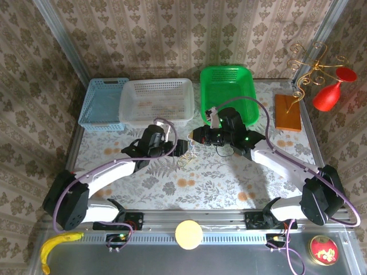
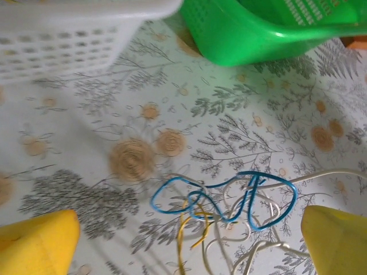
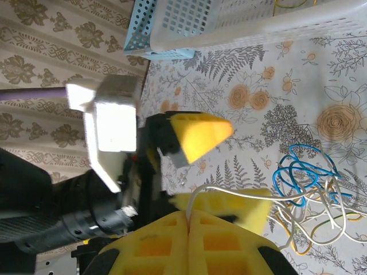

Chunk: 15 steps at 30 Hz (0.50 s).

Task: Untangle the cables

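Note:
The cables (image 1: 186, 156) are a small tangle of thin blue, yellow and white wires lying on the floral table mat between the two grippers. In the left wrist view the cables (image 2: 229, 213) lie just ahead of my left gripper (image 2: 183, 243), whose yellow fingers stand wide open on either side, holding nothing. My right gripper (image 3: 189, 213) is shut on one white cable (image 3: 241, 191), which runs from its fingertips out to the tangle (image 3: 298, 172). From above, the left gripper (image 1: 180, 148) and the right gripper (image 1: 196, 136) nearly meet over the clump.
A blue basket (image 1: 103, 104), a white basket (image 1: 156, 83) and a green basket (image 1: 226, 70) line the back of the table. At the right stand a wooden block with a gold curly wire stand (image 1: 288, 112) and a red glass (image 1: 328, 97). A banana (image 1: 57, 243) lies front left.

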Motion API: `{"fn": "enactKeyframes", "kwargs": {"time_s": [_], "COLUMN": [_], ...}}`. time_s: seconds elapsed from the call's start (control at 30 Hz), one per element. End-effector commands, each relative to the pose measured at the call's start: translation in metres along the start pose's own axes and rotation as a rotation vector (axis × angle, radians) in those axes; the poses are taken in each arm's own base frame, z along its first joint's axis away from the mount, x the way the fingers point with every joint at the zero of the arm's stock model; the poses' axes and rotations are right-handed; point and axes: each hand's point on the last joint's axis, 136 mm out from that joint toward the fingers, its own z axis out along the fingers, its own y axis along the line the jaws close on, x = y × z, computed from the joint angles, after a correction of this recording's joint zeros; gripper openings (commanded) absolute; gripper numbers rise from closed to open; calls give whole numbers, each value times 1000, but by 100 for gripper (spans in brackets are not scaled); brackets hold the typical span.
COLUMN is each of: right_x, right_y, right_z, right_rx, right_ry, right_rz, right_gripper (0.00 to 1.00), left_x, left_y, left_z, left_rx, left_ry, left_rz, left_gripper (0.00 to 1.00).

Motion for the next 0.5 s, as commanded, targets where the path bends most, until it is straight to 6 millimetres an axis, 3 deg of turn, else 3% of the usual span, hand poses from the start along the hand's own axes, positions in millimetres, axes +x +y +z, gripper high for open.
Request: {"fn": "enactKeyframes", "kwargs": {"time_s": [0.0,0.13,0.27,0.47], "right_x": [-8,-17,-24,-28], "right_y": [24,54,82,92], "right_z": [-7,-28,-52,-67], "right_rx": [-63,-140,-203,-204], "right_ry": [-7,-45,-83,-117], "right_rz": [-36,-54,-82,-109], "right_gripper": [0,0,0,0], "left_x": [-1,15,27,26], "left_y": [-17,-6,8,16], "left_z": [18,37,42,30], "left_rx": [62,19,-28,-57], "left_ry": [-17,19,29,16], "left_rz": [2,-11,-17,-15], "left_gripper": [100,100,100,100]}}
